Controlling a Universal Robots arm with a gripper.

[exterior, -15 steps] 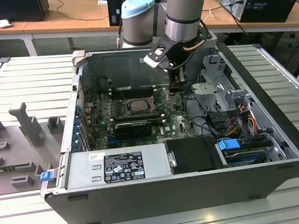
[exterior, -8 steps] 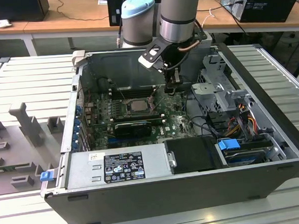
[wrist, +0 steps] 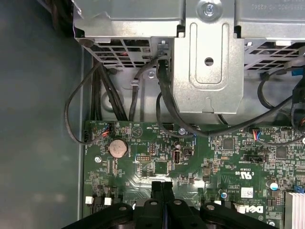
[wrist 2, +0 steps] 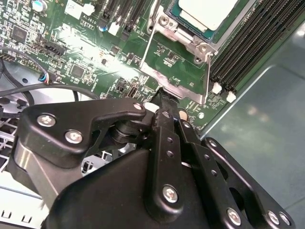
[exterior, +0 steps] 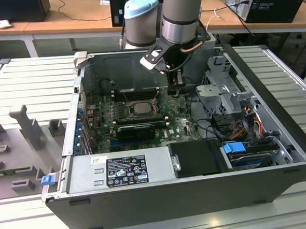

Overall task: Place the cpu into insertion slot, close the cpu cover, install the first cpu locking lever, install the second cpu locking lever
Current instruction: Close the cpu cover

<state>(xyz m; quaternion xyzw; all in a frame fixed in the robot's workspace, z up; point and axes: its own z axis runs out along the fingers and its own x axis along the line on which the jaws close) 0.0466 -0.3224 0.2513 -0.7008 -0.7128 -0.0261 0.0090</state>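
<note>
One grey arm (exterior: 180, 11) slants steeply down into the open computer case (exterior: 163, 199). Its wrist is bent so that the black gripper (exterior: 174, 86) hangs just to the exterior view's right of the insertion slot (exterior: 154, 112). The jaws are together. In the second wrist view the gripper (wrist 2: 162, 98) has its tips against the free edge of the cpu cover (wrist 2: 174, 81). That cover stands raised on its hinge at the slot's edge, with green board showing through its square window. The cpu (exterior: 140, 108) lies flat inside the insertion slot with its pale metal face up, ringed by the slot's silver rim. Long black memory slots (wrist 2: 248, 43) run just beside the slot, behind and in front of it in the exterior view. The first wrist view looks past the gripper (wrist: 162, 187) over the motherboard (wrist: 214, 157) to a coin battery (wrist: 117, 148), looping black cables (wrist: 164, 100) and a perforated metal drive cage (wrist: 209, 57). In the exterior view that cage (exterior: 224, 89) stands well to the right of the insertion slot. A black expansion card (exterior: 136, 130) lies just nearer the camera than the slot, and the grey power supply (exterior: 120, 171) sits nearer still. The case rests on a slatted grey counter (exterior: 31, 80), which also carries a grey moulded fixture (exterior: 19, 133) far to the exterior view's left of the slot. Behind stands a wooden counter (exterior: 74, 18) with a black computer (exterior: 265, 1) and loose wires.
</note>
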